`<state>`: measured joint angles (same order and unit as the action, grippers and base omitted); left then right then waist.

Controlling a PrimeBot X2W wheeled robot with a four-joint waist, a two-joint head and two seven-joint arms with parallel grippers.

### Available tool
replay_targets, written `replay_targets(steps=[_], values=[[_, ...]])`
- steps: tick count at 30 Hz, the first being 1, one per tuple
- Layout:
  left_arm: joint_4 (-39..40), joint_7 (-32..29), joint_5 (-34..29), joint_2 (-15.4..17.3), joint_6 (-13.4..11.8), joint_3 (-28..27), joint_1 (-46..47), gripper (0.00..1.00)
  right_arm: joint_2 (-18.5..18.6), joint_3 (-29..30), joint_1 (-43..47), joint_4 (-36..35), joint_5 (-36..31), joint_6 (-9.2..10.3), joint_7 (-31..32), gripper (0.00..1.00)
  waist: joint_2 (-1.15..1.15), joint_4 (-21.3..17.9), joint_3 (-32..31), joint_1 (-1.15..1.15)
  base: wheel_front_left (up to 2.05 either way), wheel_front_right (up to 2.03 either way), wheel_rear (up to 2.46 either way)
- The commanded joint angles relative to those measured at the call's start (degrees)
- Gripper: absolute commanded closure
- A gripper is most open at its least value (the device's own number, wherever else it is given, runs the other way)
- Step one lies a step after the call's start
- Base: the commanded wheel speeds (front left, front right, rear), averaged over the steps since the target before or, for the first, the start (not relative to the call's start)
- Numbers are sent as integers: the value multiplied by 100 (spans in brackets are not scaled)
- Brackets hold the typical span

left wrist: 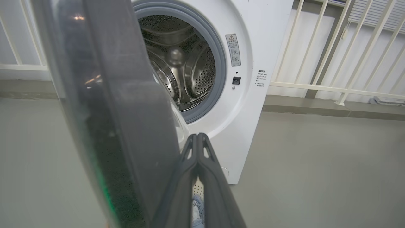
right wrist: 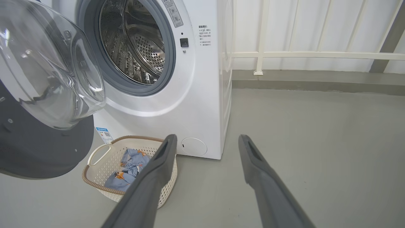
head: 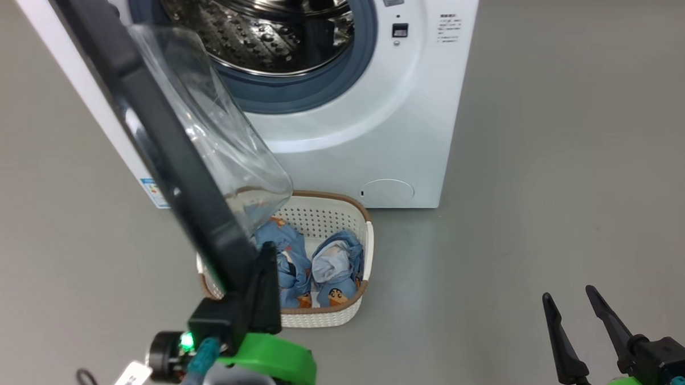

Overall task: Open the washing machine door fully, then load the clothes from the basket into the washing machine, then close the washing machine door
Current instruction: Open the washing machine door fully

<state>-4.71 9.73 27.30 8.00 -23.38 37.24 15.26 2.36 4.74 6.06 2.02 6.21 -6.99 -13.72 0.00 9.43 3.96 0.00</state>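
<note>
Left gripper (head: 268,255) is pinched shut with nothing in it, fingers against the inner side of the door's (head: 164,147) lower rim. Door lies to its left, edge-on, about half open, so push goes left. Basket (head: 324,318) with clothes (head: 291,262) sits on the floor under the door glass, at the washer's (head: 408,127) front. Right gripper (head: 568,294) is spread wide, empty, well apart.

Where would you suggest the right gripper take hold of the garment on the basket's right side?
Pinch the garment by its raised, crumpled top, coming from straight above: the walls of the basket block any sideways approach, and the open door crowds its left side. The right gripper is open and free.
</note>
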Motion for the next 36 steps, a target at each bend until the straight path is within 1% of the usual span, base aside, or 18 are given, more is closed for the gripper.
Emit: replay_targets(steps=[1,7,8,15,19,26,31,33,36], values=[[209,10,-42,271,-209,-389,47,100,52,-107,-163,-142,3,-50,-58,0,0,63,17,0,0,0,0],[693,-21,-65,474,-475,-508,-325,100,52,-62,-161,-158,-11,-50,-52,0,0,240,15,0,0,0,0],[693,-21,-65,474,-475,-508,-325,100,52,-62,-161,-158,-11,-50,-52,0,0,240,15,0,0,0,0],[1040,-49,-69,677,-696,-636,-665,100,52,-35,-133,-224,-51,-50,-24,0,0,508,-21,0,0,0,0],[1105,-12,-37,814,-755,-788,-764,100,52,-15,-137,-269,-85,-50,-13,0,0,666,-7,0,0,0,0],[987,130,124,1008,-703,-1137,-768,100,52,-16,-131,-369,-107,-50,37,0,0,879,20,0,0,0,0],[854,255,286,1100,-664,-1474,-722,100,52,-19,-135,-451,-125,-50,94,0,0,929,52,0,0,0,0],[763,293,370,1137,-618,-1607,-701,100,58,-9,-130,-507,-134,-50,115,0,0,943,96,0,0,0,0],[533,374,534,1201,-482,-1886,-597,100,99,13,-151,-609,-130,-50,175,0,0,947,216,0,0,0,0]])
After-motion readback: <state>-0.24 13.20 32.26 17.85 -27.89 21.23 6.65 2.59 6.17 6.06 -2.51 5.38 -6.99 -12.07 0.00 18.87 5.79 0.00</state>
